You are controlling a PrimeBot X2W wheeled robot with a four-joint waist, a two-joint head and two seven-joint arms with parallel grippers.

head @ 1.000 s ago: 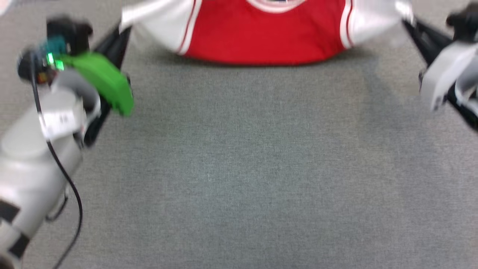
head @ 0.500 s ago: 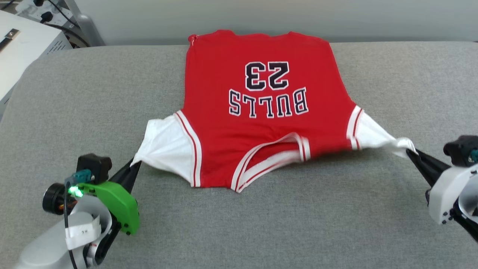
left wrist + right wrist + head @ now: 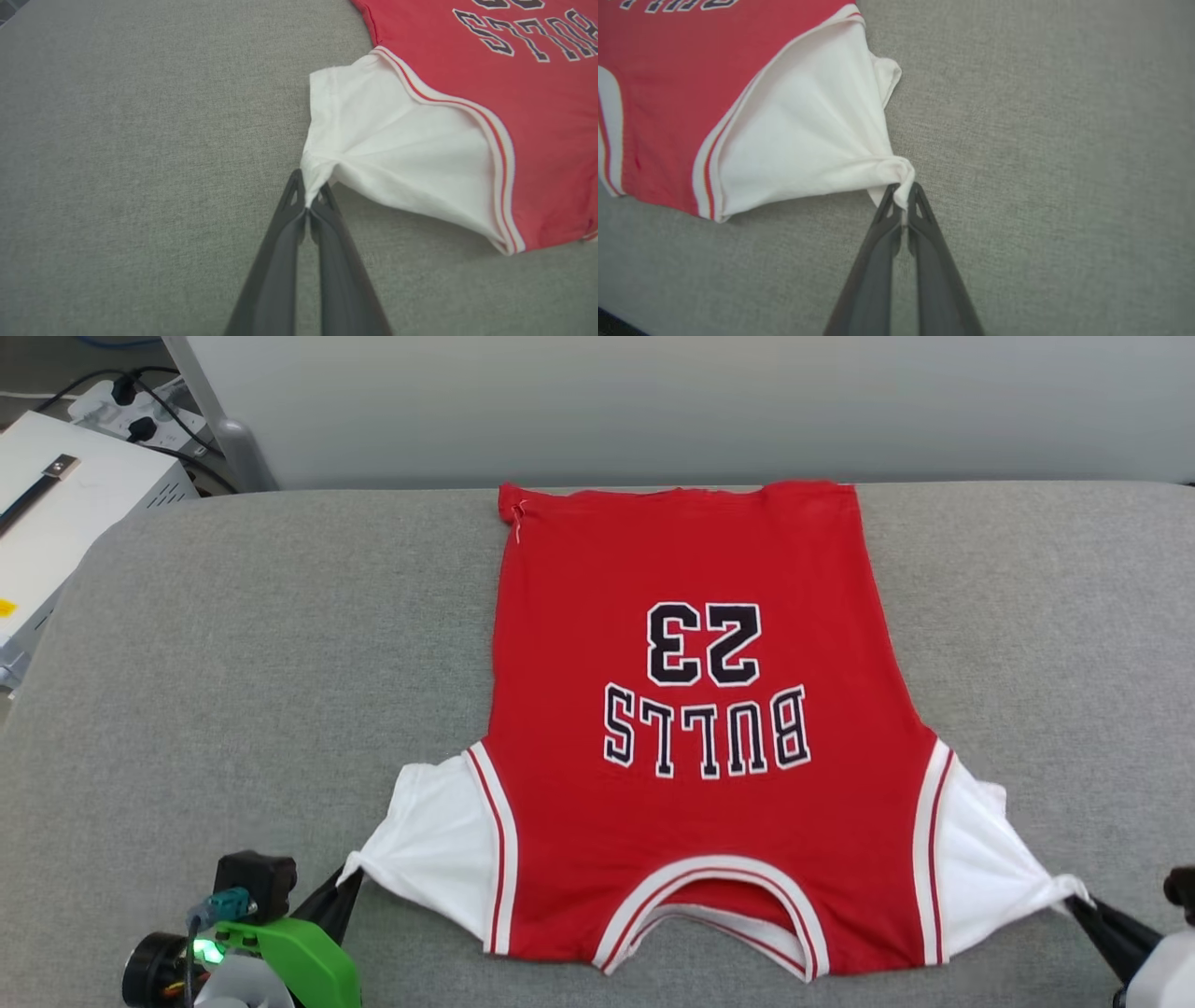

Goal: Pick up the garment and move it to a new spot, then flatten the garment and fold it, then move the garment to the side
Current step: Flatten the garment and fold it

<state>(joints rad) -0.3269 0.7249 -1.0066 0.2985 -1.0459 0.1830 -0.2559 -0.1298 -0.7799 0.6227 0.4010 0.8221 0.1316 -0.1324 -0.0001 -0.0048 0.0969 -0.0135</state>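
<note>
The left gripper (image 3: 308,189) is pinched shut on the tip of the white left sleeve (image 3: 397,154). From its fingers the shirt (image 3: 691,709) spreads across to the right gripper (image 3: 903,191), which is pinched shut on the tip of the right sleeve (image 3: 808,126). The shirt lies flat on the grey mat (image 3: 233,663), between the two grippers and ahead of them, with the print side up and the neck hole nearest the robot. It looks light, soft and floppy, so I think it will sag and bunch if held at one spot. Holding it at two far-apart spots, like the sleeve tips or the hem corners, should hold it smooth. The left wrist view shows the cloth gathered into small folds at the left fingertips. The head view shows the whole shirt, its hem far past the grippers, and a white box (image 3: 56,504) off to the left. The right wrist view shows a tight little bunch of cloth in the right fingers.
</note>
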